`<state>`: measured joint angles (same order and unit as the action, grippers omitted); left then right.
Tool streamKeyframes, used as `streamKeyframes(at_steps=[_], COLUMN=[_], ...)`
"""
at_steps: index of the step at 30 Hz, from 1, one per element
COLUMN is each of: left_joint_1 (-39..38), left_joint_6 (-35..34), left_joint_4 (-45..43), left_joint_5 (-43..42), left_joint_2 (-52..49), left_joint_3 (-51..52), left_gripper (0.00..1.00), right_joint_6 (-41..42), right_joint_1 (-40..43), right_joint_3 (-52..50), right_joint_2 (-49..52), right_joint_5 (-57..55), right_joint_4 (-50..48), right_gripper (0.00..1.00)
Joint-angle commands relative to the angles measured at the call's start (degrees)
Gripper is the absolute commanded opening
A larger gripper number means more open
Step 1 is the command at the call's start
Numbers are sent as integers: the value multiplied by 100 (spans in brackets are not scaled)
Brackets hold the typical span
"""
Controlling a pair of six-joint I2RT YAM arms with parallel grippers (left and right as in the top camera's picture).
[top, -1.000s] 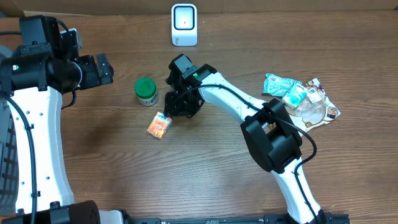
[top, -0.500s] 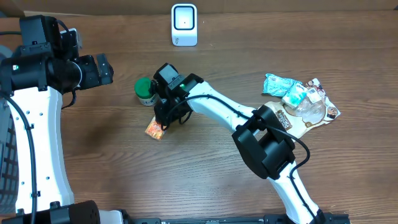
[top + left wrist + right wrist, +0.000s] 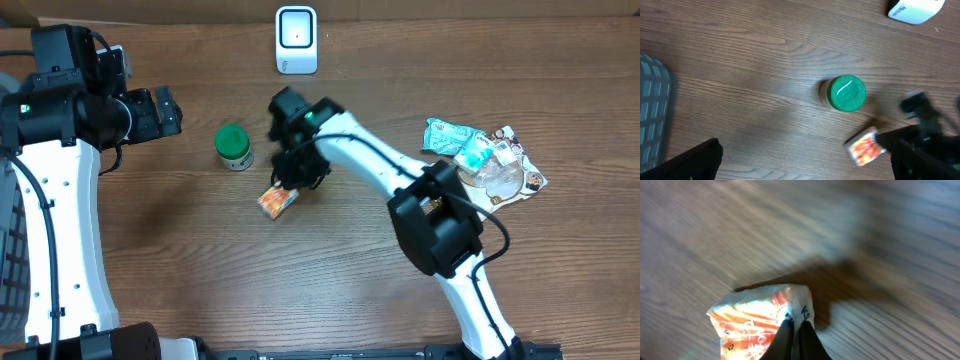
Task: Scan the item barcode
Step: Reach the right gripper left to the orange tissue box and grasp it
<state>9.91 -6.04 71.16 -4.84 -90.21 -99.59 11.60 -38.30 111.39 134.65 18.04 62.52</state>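
While the left gripper (image 3: 168,110) hangs wide open over the wooden table's (image 3: 200,280) left edge, the right gripper (image 3: 291,180) is pinched tight on the crinkled orange-and-white plastic packet (image 3: 278,201) near the table's middle. This is near the green-lidded round jar (image 3: 233,146) and well apart from the white boxy scanner (image 3: 296,40) at the far edge.

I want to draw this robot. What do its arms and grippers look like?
The left arm and right arm both have smooth white links joined by chunky black joints, each with a thin black cable and a tiny green light. The left gripper and right gripper are black.
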Motion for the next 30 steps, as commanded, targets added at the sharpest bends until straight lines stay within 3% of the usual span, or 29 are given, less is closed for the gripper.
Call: streamKeyframes(at_steps=[1, 4, 6, 9, 11, 15, 21, 25, 30], left_joint_1=[35, 35, 35, 35, 35, 35, 35, 35, 35], left_joint_6=[-81, -81, -81, -81, -81, -81, -81, -81, -81], left_joint_4=[2, 2, 2, 2, 2, 2, 2, 2, 2], left_joint_5=[55, 52, 52, 52, 55, 52, 55, 55, 55], left_joint_2=[33, 33, 33, 33, 33, 33, 33, 33, 33], left_joint_3=[-96, -96, -96, -96, -96, -96, -96, -96, -96], left_gripper=[100, 99, 99, 99, 100, 100, 100, 100, 100], right_joint_6=[1429, 2577, 2612, 2280, 1414, -452, -2522, -3314, -3316], right_joint_1=[321, 557, 651, 656, 634, 623, 793, 817, 817], right_joint_3=[341, 343, 330, 317, 319, 356, 387, 385, 374], right_joint_2=[-293, -387, -380, -369, -372, -372, -372, -372, -369], right_joint_5=[-619, -1073, -1025, -1001, -890, -973, -1322, -1335, -1082], right_joint_4=[337, 728, 841, 1169, 1390, 1628, 1200, 656, 129], right_gripper=[4, 4, 5, 56, 66, 66, 64, 58, 58])
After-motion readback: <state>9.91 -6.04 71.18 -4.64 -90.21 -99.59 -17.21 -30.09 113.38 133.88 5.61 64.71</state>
